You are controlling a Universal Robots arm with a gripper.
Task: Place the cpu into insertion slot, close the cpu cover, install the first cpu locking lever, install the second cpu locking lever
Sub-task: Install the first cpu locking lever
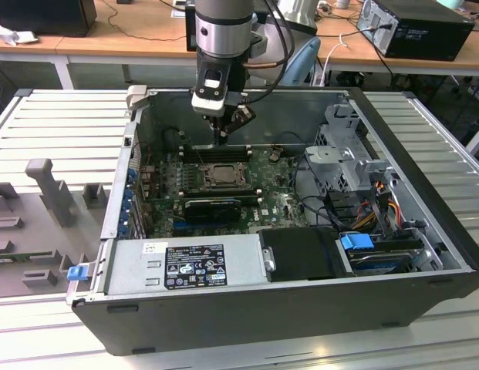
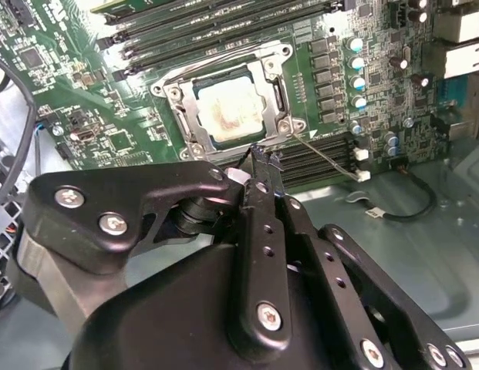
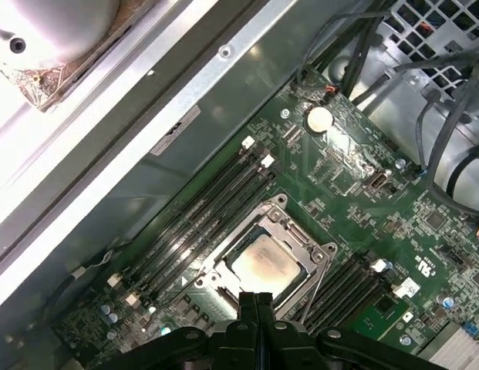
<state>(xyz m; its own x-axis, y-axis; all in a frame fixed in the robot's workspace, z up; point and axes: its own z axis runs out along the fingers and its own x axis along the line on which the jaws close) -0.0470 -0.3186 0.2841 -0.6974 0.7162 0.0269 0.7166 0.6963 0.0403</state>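
The cpu [image 2: 231,108] lies with its silver top up in the insertion slot [image 1: 220,174] on the green board. The cpu cover [image 2: 276,91] lies flat around it, and the chip shows through the cover's window. A thin wire lever [image 2: 325,158] sticks out from a corner of the socket, away from the frame. My gripper [image 2: 262,158] is shut with nothing between its fingers. Its tips hover just above the socket's edge, close to that lever's root. In the first wrist view the gripper [image 3: 255,297] sits beside the cpu [image 3: 264,262] and the cover [image 3: 298,239]. In the exterior view the gripper [image 1: 221,140] hangs over the socket's far side.
Long black memory slots [image 3: 216,200] flank the socket on both sides. A black card [image 1: 212,206] lies in front of it, then the power supply [image 1: 189,266]. A drive cage [image 1: 355,154] and cable bundle [image 1: 378,208] fill the exterior view's right. The case walls [image 1: 139,131] enclose the board.
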